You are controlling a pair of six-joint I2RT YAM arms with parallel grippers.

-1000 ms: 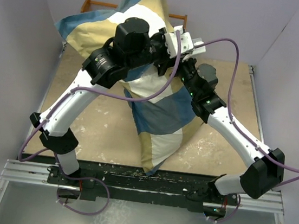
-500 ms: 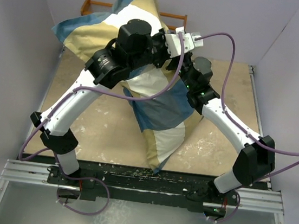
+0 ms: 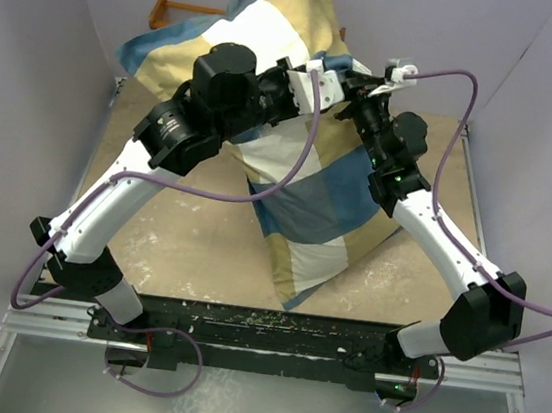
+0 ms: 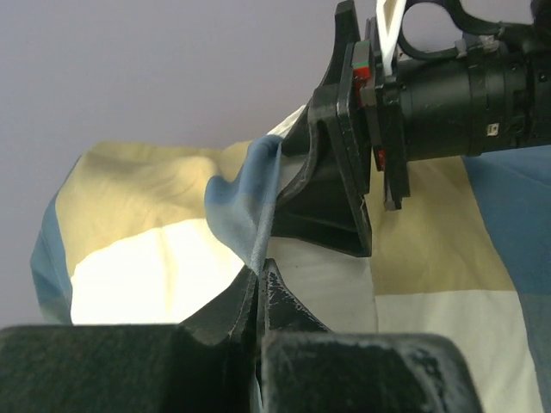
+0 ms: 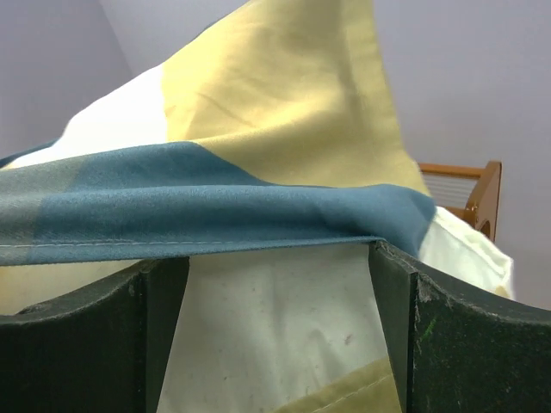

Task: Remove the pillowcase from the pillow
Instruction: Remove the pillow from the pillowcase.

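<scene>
The pillowcase (image 3: 302,200), in tan, cream and blue blocks, hangs as a stuffed bundle from high at the back down to the table's front. My left gripper (image 4: 260,274) is shut on a fold of its blue edge (image 4: 250,198); from above it (image 3: 339,71) sits at the top of the bundle. My right gripper (image 5: 274,258) is open, its fingers (image 5: 396,327) wide apart under the blue hem (image 5: 215,215). The white, speckled pillow (image 5: 275,335) shows between them. From above, the right gripper (image 3: 359,88) is right beside the left one.
An orange wooden rack (image 3: 179,8) stands at the back wall, partly behind the bundle. The worn tan tabletop (image 3: 182,235) lies between grey-purple walls. A metal rail (image 3: 259,341) with the arm bases runs along the near edge.
My right gripper has gone up and to the right with the bundle's top. The right arm has stretched back and its gripper now meets the blue hem. The hanging bundle has swung and spread rightward.
</scene>
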